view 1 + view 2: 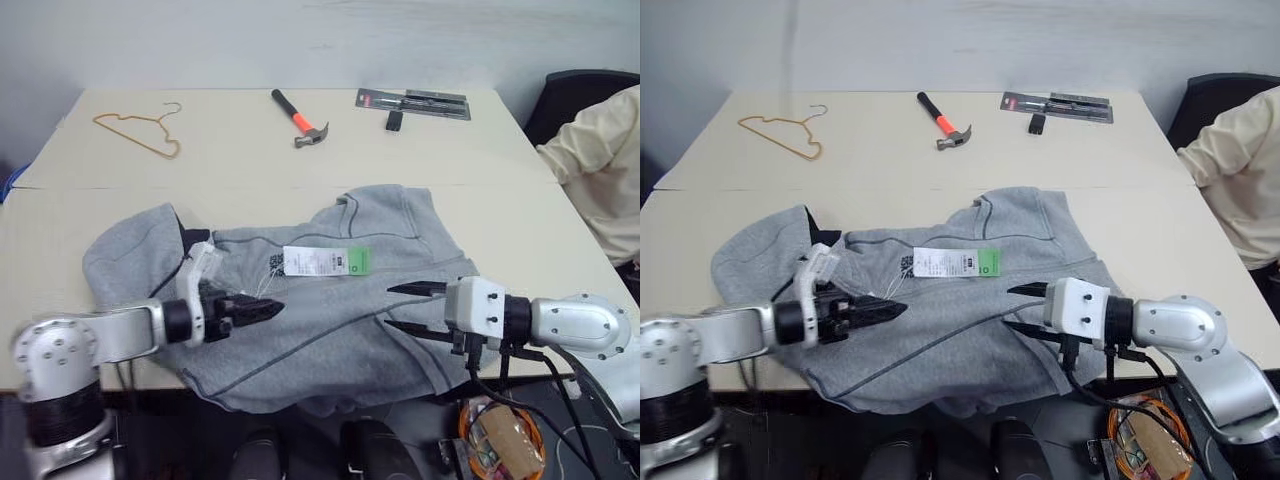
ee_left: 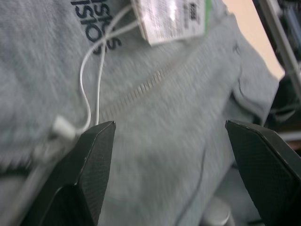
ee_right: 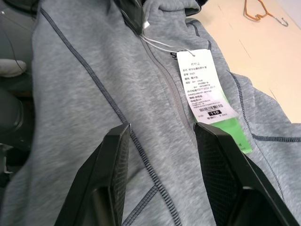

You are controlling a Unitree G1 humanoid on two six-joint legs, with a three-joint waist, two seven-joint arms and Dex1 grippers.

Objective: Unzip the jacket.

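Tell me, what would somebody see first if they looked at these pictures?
First, the big grey jacket spread over the near edge of the table, with white-and-green hang tags lying on its middle. Next, the two grippers over it: the left gripper near the collar and the right gripper by the lower part, both open and holding nothing. Farther back lie an orange-handled hammer and an orange wire hanger.

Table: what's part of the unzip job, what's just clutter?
In play: jacket, its hang tags, left hand, right hand, both open over it.
Clutter: hammer, wire hanger, packaged tool, small black item.
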